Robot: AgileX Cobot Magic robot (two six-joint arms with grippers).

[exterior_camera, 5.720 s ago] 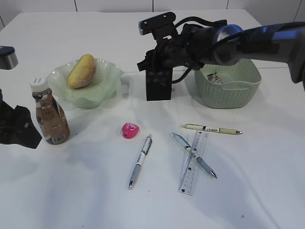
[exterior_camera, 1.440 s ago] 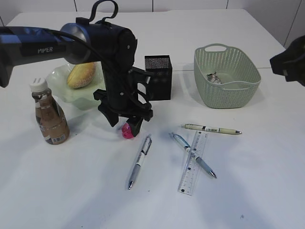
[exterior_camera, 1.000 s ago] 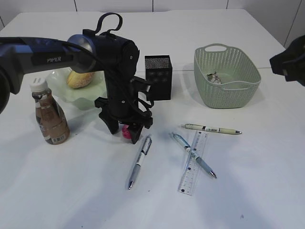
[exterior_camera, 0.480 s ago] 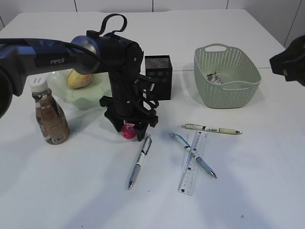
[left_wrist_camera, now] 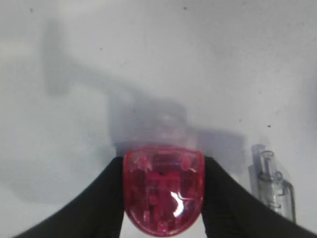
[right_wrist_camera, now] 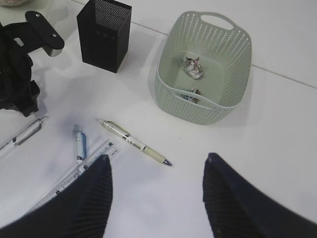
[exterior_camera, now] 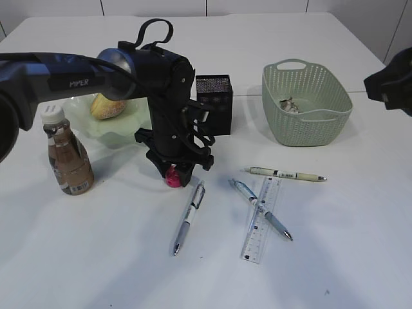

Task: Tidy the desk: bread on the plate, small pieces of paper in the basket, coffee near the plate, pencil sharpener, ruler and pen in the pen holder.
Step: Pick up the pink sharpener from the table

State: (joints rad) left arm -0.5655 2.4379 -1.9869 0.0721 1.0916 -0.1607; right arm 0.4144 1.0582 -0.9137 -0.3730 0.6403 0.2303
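left claw [left_wrist_camera: 163,198] pressed narrow against both sides of pink sharpener [left_wrist_camera: 163,194] (rounded end toward wrist camera), on table [exterior_camera: 96,257].

White tiled wall [exterior_camera: 154,6] behind the evenly lit tabletop

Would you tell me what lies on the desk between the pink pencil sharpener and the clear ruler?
In the exterior view, two pens: a silver-and-blue pen beside the pencil sharpener, then a blue-grey pen lying across the ruler. Otherwise the white desk is bare.
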